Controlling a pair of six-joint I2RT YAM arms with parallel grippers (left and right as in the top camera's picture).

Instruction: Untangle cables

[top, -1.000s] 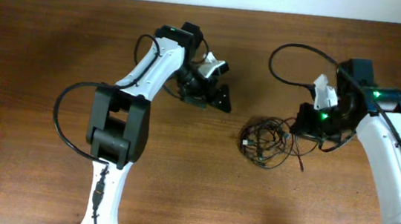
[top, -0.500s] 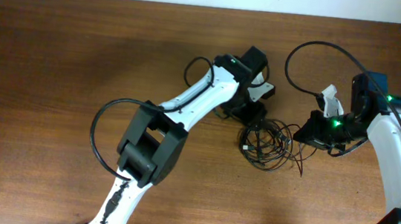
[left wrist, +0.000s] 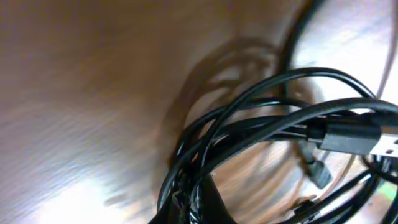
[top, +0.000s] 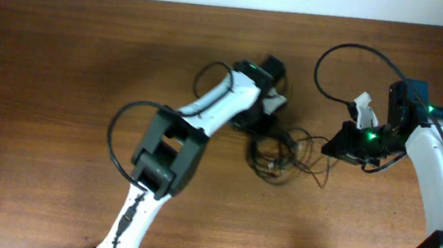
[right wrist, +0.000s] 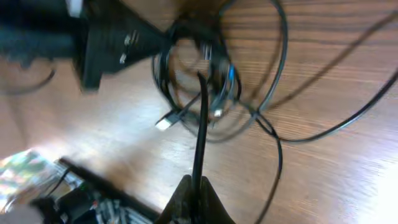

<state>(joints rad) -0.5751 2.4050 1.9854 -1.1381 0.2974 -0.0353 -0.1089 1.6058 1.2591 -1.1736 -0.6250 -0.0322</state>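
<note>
A tangle of thin black cables point(top: 276, 153) lies on the wooden table between my two arms. My left gripper point(top: 265, 129) is at the tangle's upper left edge, shut on several bunched strands point(left wrist: 200, 186). A black USB plug point(left wrist: 354, 134) crosses just beyond those strands. My right gripper point(top: 333, 147) is to the right of the tangle, shut on one black cable point(right wrist: 200, 124) that runs straight from the jaws into the tangle point(right wrist: 205, 68). The left gripper's dark body point(right wrist: 118, 38) shows at the tangle's far side in the right wrist view.
A loose strand point(right wrist: 348, 118) curves away over bare wood on the right. The right arm's own black cable loop point(top: 344, 58) arches above it, and the left arm's loop point(top: 127, 122) hangs to the left. The table's back edge point(top: 234, 8) meets a white wall.
My left gripper swung right to the tangle and went from open to shut on its strands. The tangle has shifted slightly left. The right arm has moved only slightly in the last half second.
</note>
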